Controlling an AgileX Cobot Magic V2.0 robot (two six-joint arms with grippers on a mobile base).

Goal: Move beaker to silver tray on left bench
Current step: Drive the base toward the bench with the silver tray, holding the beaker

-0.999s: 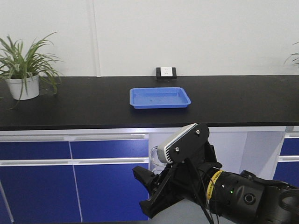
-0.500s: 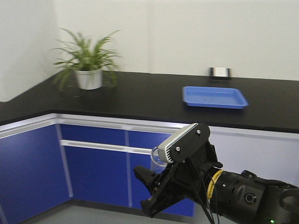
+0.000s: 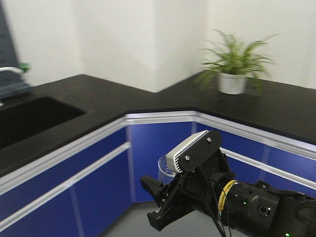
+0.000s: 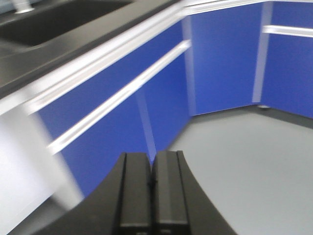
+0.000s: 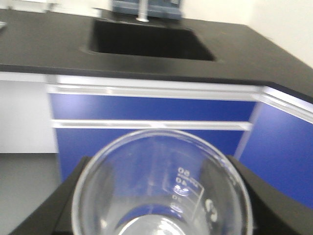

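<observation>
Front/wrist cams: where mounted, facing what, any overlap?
Front view: on the robot, facing forward at the bench corner, sink and plant; right gripper with the beaker shows below.
Left wrist view: above the shut left gripper, facing blue cabinets and floor.
Right wrist view: behind the beaker, facing the sink.
Shared: sink in all three; beaker in front and right wrist.

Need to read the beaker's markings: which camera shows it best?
Right wrist view: the beaker fills the foreground, rim and printed marks visible. The front view shows only a sliver of rim beside the wrist camera. Left wrist view shows none.
</observation>
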